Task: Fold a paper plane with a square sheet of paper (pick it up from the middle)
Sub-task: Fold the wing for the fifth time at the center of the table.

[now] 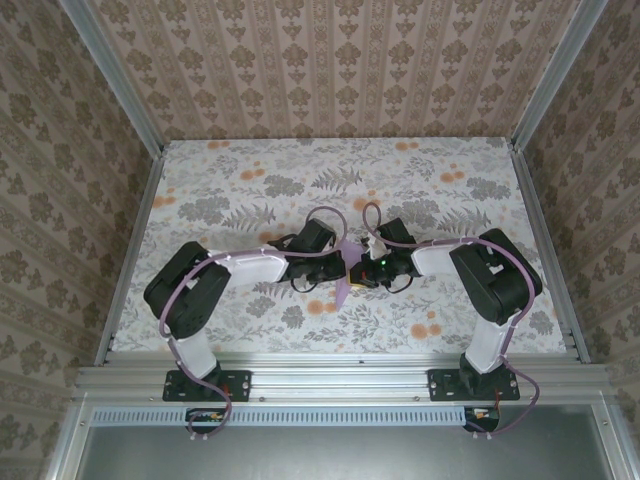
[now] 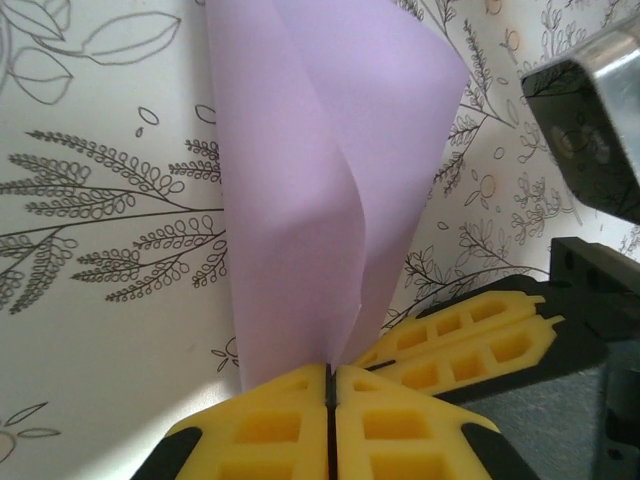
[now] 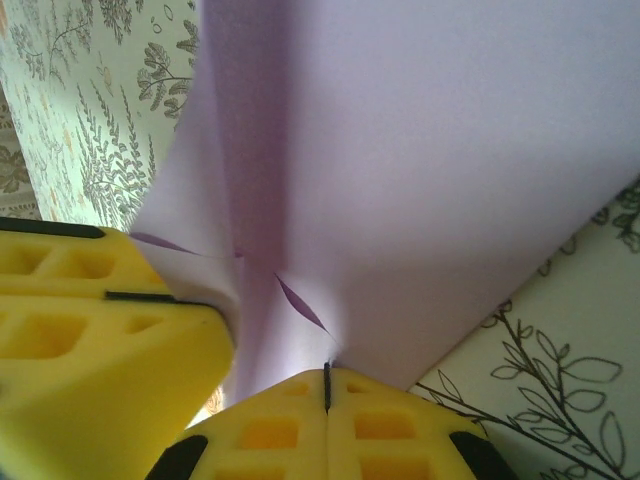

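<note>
Top external view places the thin lavender-purple square sheet of paper over the middle of the grey-and-orange floral worktop, held where the two black arms meet. The left fingers and the right fingers approach it from opposite sides and stand just beside each other. In the left wrist view the yellow ribbed left fingers are pressed fully together, with the bottom edge of the sheet trapped in the seam between them. From there the paper rises and is folded over itself along a pressed crease, not as a soft loop. The right wrist view shows the same for the right fingers, which are closed flat on the sheet with the left arm's yellow finger close alongside. Two grips set this near each other probably serve to lift the sheet off the surface and fix a short line about which it can be bent (a single grip would let it swing freely). A pointed dart shape is present, so the folding appears to be past an early stage. Whether the hanging lower corner touches the worktop cannot be determined.
</note>
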Controlling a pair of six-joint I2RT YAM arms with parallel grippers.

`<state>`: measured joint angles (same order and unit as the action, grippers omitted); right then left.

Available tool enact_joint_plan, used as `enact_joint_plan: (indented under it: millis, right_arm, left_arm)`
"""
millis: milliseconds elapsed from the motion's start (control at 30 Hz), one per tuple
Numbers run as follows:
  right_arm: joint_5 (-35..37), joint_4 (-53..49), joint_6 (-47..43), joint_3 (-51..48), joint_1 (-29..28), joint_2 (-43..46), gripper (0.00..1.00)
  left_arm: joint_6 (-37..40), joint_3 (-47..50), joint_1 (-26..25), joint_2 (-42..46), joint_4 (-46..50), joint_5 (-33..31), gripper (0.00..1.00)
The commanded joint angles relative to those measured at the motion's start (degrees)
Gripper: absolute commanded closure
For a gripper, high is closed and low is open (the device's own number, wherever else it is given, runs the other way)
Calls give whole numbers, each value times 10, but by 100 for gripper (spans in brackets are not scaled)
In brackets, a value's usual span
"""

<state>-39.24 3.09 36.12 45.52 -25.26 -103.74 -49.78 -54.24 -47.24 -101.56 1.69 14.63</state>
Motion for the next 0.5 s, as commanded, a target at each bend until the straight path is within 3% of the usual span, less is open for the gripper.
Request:
enact_joint_plan:
  millis: [0,467]
  right_arm:
    - [15,-8,-10,-13,4,-15,98]
    - [18,-13,-7,-12,4,6,95]
  left_arm:
    - [-3,-14,-4,-14,-19,11,91]
    - [-2,-4,-5,-40,-35,12,91]
